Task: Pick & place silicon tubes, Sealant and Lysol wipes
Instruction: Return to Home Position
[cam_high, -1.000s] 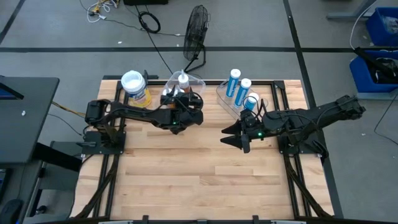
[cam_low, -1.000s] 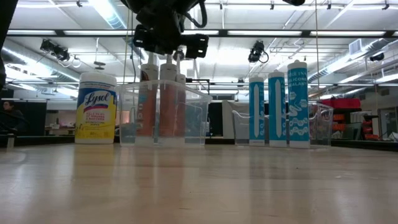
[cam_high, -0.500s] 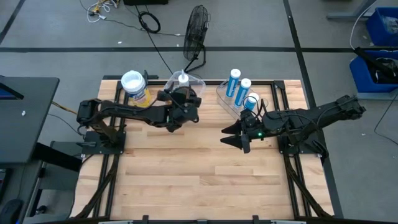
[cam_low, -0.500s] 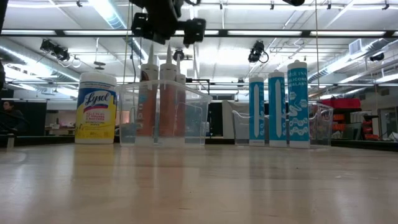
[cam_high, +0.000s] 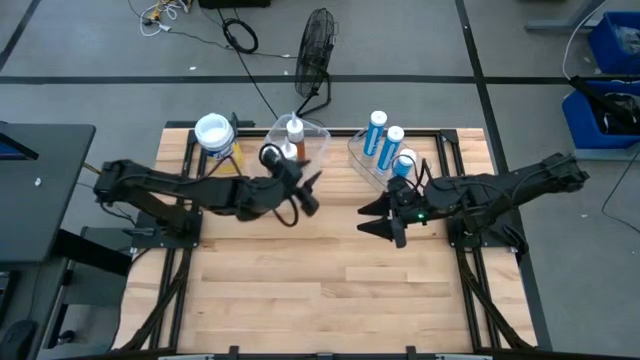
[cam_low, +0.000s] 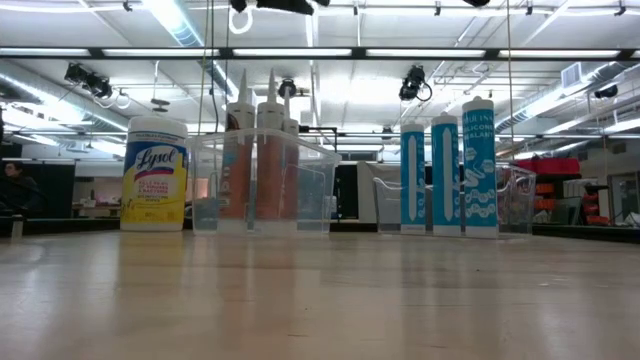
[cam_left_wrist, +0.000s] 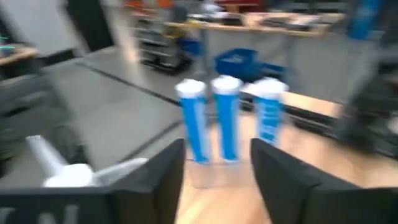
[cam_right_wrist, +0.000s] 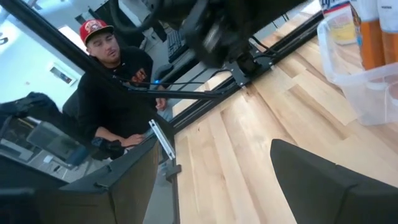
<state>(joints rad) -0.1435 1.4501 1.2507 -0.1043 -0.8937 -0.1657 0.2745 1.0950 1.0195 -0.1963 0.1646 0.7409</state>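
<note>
- Three orange sealant tubes (cam_low: 262, 150) stand in the far left bin (cam_low: 315, 190), with the Lysol wipes (cam_low: 154, 172) just left of it.
- Three blue tubes (cam_low: 441, 178) stand in the right bin (cam_low: 515, 200).
- Left gripper (cam_high: 306, 190) and right gripper (cam_high: 375, 222) hover mid-table, both released and empty.

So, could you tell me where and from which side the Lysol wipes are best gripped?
Probably around the yellow body of the Lysol wipes, below the white lid: an upright, plain cylinder. Come from the open front of the table, since the transparent bin stands close beside it.
</note>
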